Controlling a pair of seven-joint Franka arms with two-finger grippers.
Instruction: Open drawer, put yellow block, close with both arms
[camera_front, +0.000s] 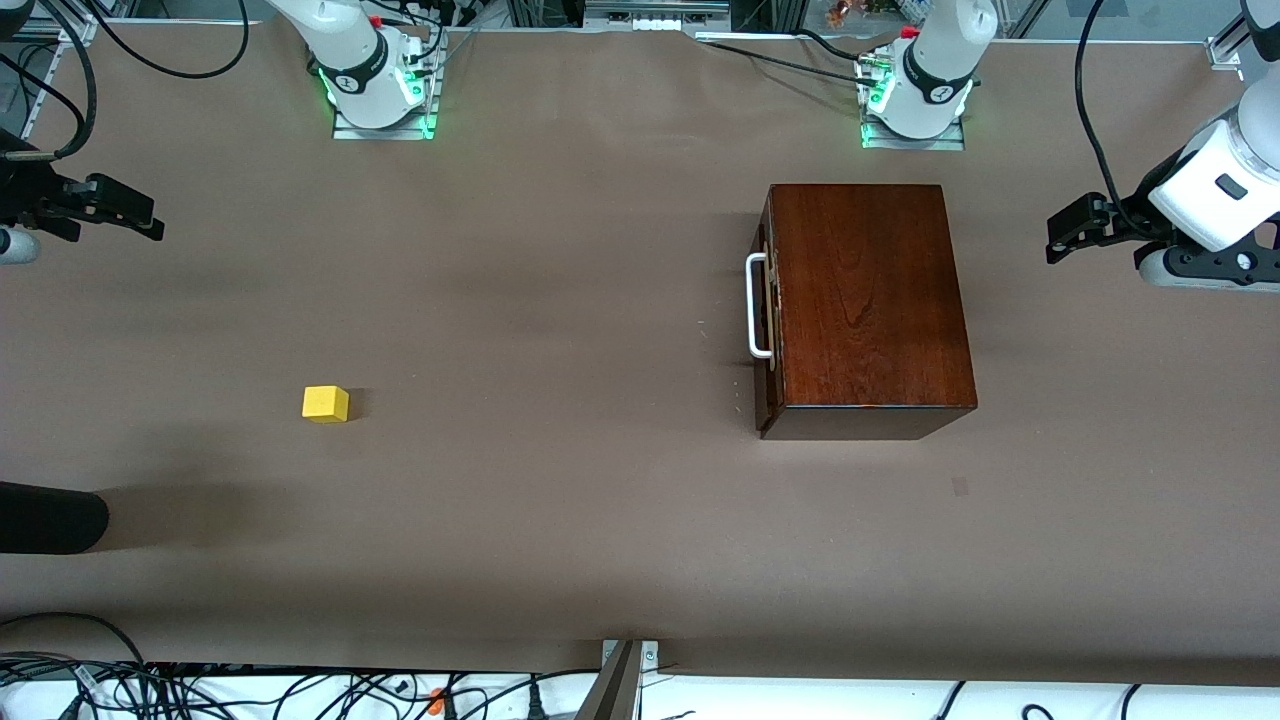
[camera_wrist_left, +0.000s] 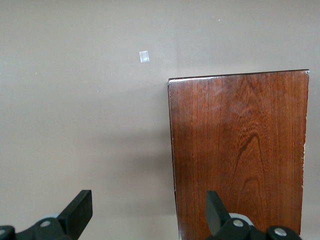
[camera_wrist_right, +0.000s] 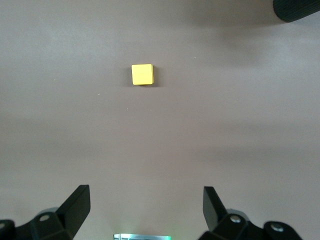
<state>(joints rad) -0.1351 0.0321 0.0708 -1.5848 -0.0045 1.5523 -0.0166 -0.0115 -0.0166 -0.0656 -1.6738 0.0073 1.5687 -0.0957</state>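
The small, plain yellow block (camera_front: 326, 403) sits alone on the brown bench (camera_front: 560, 300), well apart from the empty, wide-open right pincer (camera_wrist_right: 145, 205); the left pincer (camera_wrist_left: 149, 212), also open and empty, hangs over the edge of the glossy wooden box (camera_front: 865, 300), whose drawer (camera_front: 766, 310) is closed.

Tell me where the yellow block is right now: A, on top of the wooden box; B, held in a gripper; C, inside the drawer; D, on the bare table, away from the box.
D: the yellow block sits alone on the table, toward the right arm's end, well apart from the wooden box, with nothing touching it.
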